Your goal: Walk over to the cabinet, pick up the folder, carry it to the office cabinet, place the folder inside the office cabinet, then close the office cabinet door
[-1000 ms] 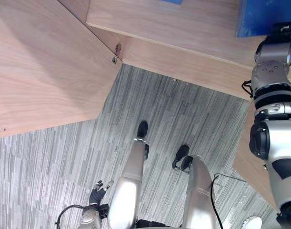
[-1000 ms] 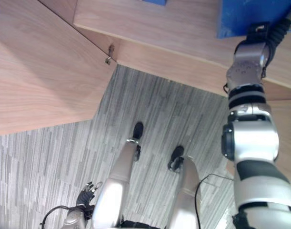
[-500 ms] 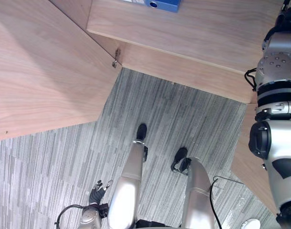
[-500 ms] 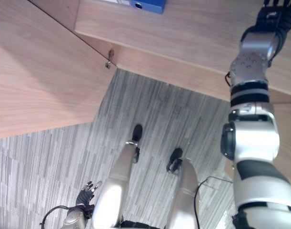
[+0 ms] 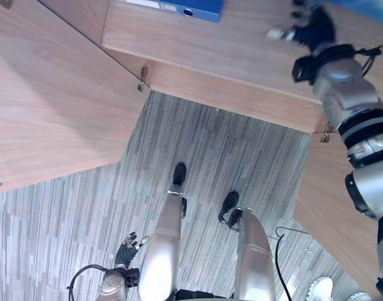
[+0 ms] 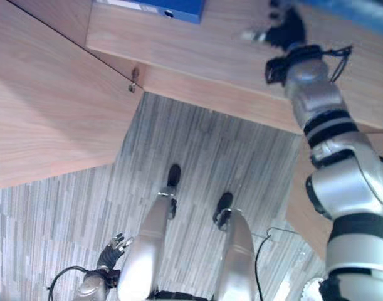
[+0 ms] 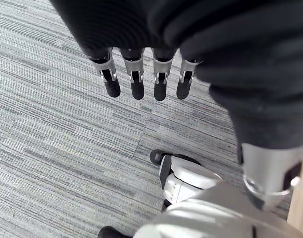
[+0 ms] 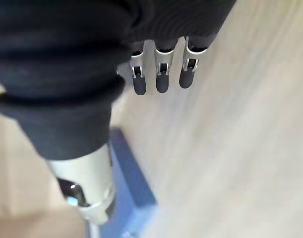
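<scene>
Trouble may come from the doors: the left cabinet door (image 5: 53,94) stands wide open, and the left hand (image 5: 125,241) hangs above the carpet (image 5: 210,144), fingers straight, empty. A blue ring binder (image 5: 169,6) lies toward the shelf's (image 5: 210,44) left end; a second blue folder (image 8: 134,188) lies on the shelf just beside the right hand (image 5: 311,28), whose straight fingers hold nothing. If that arm withdraws carelessly, it could drag the folder over the front edge or catch the open right door (image 5: 332,200).
</scene>
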`<state>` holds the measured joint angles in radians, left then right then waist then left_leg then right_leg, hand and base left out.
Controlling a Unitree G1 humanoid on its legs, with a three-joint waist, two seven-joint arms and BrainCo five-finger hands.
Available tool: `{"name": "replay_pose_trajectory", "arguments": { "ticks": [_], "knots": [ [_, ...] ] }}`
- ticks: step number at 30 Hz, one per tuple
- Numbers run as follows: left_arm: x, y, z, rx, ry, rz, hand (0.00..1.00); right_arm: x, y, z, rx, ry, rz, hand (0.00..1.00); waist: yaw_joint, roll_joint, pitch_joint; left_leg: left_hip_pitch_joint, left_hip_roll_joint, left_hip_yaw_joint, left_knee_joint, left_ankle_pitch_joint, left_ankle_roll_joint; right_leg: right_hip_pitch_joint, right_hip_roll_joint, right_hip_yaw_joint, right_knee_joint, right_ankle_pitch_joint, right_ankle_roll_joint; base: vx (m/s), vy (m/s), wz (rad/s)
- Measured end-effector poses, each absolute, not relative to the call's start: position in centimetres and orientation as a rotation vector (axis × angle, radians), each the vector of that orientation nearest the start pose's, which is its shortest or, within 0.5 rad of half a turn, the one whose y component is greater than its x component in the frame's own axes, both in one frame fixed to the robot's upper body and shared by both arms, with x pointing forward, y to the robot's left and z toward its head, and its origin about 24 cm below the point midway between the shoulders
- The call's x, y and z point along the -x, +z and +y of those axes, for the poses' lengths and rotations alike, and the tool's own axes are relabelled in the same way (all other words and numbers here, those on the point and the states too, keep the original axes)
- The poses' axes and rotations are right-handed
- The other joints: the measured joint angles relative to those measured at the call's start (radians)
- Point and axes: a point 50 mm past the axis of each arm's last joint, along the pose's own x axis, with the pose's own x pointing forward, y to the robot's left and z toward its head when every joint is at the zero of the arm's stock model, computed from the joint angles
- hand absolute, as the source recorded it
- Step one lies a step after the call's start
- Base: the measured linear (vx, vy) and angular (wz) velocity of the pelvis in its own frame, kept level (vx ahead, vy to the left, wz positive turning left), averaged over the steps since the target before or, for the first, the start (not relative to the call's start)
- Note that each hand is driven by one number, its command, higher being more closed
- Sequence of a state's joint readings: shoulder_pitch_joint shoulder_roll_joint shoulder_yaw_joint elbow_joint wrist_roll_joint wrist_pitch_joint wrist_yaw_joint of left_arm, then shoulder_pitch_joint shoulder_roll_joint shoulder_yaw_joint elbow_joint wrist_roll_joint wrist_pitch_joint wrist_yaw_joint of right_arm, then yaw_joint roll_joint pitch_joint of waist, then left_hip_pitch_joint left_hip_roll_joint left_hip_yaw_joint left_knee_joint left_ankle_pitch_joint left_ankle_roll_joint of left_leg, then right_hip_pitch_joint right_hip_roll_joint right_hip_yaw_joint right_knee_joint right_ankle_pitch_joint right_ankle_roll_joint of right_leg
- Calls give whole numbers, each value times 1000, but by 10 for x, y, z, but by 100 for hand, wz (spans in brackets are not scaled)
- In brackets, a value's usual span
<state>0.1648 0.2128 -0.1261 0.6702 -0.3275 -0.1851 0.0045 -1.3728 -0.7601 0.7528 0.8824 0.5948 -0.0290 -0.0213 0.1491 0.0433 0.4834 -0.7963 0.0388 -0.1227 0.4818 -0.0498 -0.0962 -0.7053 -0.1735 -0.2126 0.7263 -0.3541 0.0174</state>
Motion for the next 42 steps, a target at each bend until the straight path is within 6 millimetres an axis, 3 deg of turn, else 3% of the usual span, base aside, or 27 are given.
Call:
{"name": "replay_pose_trajectory", "arguments": {
  "ticks": [5,11,18,21,27,29,30,31,33,35,37,40,42],
  "knots": [
    [-135,-111,206,68,109,662,0,-404,292,-203,738,152,-246,0,-5,-5,1,108,2,22,-116,35,7,84,0,-1,-88,34,10,94,58,-7],
    [-132,-112,207,56,100,669,0,-404,257,-213,723,213,-128,0,-6,-12,0,236,6,70,-303,106,20,152,1,-1,-203,90,23,105,43,-17],
    [-133,-111,206,44,46,661,0,-405,242,-226,714,192,-61,0,-2,-11,-7,336,14,99,-416,146,25,212,10,-1,-260,115,30,93,-12,-11],
    [-132,-111,205,42,32,661,0,-403,220,-233,766,194,5,0,2,-11,-11,372,18,110,-441,150,25,243,15,-1,-285,120,29,88,-20,-10],
    [-127,-113,203,17,-21,683,0,-400,183,-230,862,239,83,0,10,-6,-42,408,34,119,-447,175,31,277,35,-1,-301,173,28,90,-29,-8],
    [-125,-114,202,12,-34,690,0,-398,166,-231,927,254,126,0,13,1,-43,436,60,120,-446,182,31,240,46,4,-196,214,14,77,-55,-34],
    [-126,-114,197,20,-48,686,0,-398,163,-234,974,252,140,0,26,20,-44,444,90,121,-447,182,31,171,72,29,-172,156,8,23,-70,-22],
    [-125,-114,198,11,-54,689,0,-396,160,-238,981,238,142,0,21,17,-45,445,72,119,-445,185,25,203,72,30,-394,334,7,-8,-64,8],
    [-122,-118,195,14,-57,708,0,-396,159,-250,975,164,154,0,13,39,-60,448,74,124,-446,165,-1,238,78,42,-471,331,3,11,-61,10],
    [-124,-118,192,21,-58,704,0,-401,168,-256,1008,61,131,0,31,52,-60,435,81,130,-446,165,-1,241,94,59,-530,347,-4,-15,-110,-37],
    [-123,-119,190,32,-49,707,0,-401,172,-262,986,-1,109,0,29,67,-60,430,87,130,-451,165,-1,237,102,62,-550,366,-4,-60,-45,-19],
    [-123,-120,190,40,-26,710,0,-399,177,-276,964,-114,99,0,34,75,-64,412,86,130,-469,164,-2,209,103,72,-551,382,2,-61,3,-5],
    [-123,-120,190,51,-7,706,0,-400,191,-279,926,-180,47,0,35,77,-66,381,81,130,-487,162,0,165,99,79,-549,395,5,-96,19,-3]
  ]
}}
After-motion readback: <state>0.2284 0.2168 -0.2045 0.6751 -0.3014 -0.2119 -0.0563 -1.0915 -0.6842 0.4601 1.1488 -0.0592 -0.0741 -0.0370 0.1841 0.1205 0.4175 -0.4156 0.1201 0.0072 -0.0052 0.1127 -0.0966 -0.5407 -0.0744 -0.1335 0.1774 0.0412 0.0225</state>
